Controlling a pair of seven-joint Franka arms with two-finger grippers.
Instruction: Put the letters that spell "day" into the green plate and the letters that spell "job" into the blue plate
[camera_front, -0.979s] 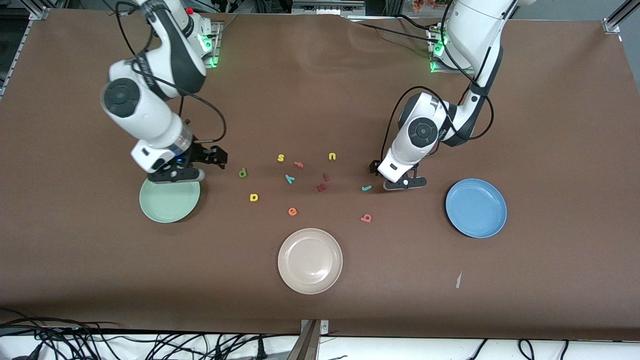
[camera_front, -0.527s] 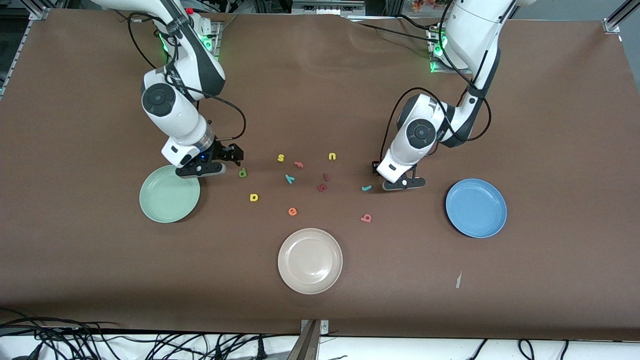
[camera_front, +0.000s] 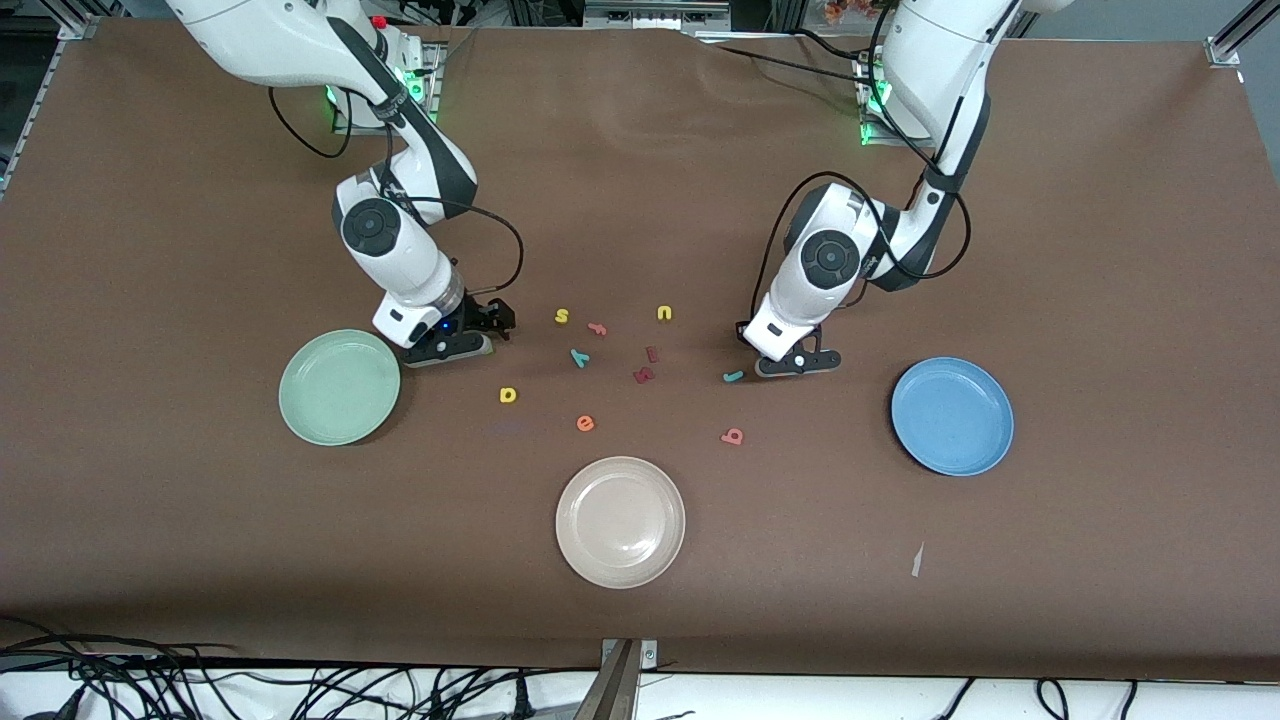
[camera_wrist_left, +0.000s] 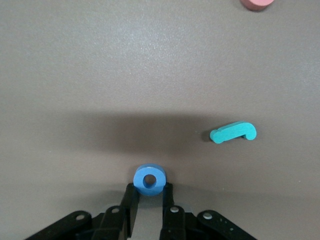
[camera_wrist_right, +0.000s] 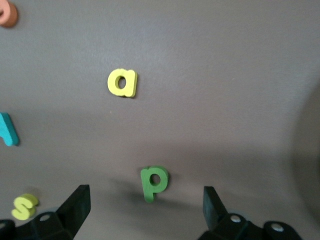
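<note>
The beige plate (camera_front: 620, 521) sits nearest the front camera on the brown tabletop (camera_front: 1100, 250), with the blue plate (camera_front: 952, 416) toward the left arm's end and the green plate (camera_front: 339, 386) toward the right arm's end, both bare. Farther back lie the pink b (camera_front: 733, 435), orange e (camera_front: 585, 423) and yellow a (camera_front: 508, 395), then the teal j (camera_front: 733, 376) and teal y (camera_front: 579, 357). The left claw (camera_wrist_left: 149, 196) is down just beside the j, its fingers closed against the blue o (camera_wrist_left: 149, 180), seemingly pinching it. The right claw (camera_wrist_right: 145, 205) hangs low, fingers spread wide and holding nothing, over the green d (camera_wrist_right: 153, 182).
</note>
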